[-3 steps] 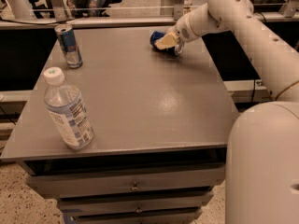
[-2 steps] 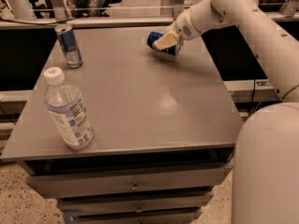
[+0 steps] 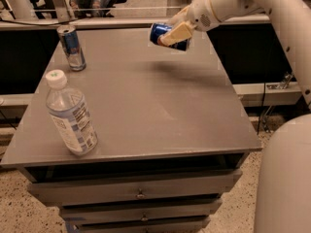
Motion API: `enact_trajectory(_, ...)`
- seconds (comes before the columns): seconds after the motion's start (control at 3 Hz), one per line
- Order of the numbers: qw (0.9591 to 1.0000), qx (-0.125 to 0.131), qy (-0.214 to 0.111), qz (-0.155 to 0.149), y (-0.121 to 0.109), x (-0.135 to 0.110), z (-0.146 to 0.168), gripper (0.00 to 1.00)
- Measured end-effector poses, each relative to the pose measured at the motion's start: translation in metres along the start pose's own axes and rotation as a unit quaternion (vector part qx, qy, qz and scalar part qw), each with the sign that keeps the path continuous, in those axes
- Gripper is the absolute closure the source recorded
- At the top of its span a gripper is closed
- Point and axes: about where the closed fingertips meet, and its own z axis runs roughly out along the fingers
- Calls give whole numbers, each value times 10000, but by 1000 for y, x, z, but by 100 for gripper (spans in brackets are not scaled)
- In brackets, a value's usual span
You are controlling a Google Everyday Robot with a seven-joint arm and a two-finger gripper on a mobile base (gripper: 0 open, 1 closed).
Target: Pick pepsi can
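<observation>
The gripper (image 3: 171,37) is up over the far edge of the grey table (image 3: 146,110), a little right of that edge's middle, and its jaws are clamped on the pepsi can (image 3: 157,32). The can is clear of the tabletop, held in the air on its side with one silver end turned toward the table's left. One cream-coloured finger (image 3: 178,32) lies slantwise across the can's dark-blue wall; the other finger is hidden behind the can. A soft shadow (image 3: 170,67) sits on the tabletop just below the can.

The white arm (image 3: 228,1) comes in from beyond the table's far right corner and runs down past its right side, where the robot's big white body (image 3: 286,178) fills the space beside the table's front right corner.

Two other things stand on the table, both well apart from the gripper. A slim blue-and-silver can (image 3: 72,47) stands upright near the far left corner. A clear plastic water bottle (image 3: 72,115) with a white cap (image 3: 56,78) stands on its base near the front left edge, its label facing the front. The middle and right of the tabletop show only plain grey surface with a dull sheen.

Under the tabletop, the front of the table carries a stack of grey drawers (image 3: 141,193) with small knobs.
</observation>
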Motion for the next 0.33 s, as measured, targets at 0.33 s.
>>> enact_trajectory(0.33, 9999, -103, -70, -25, 4, -5, 0, 100)
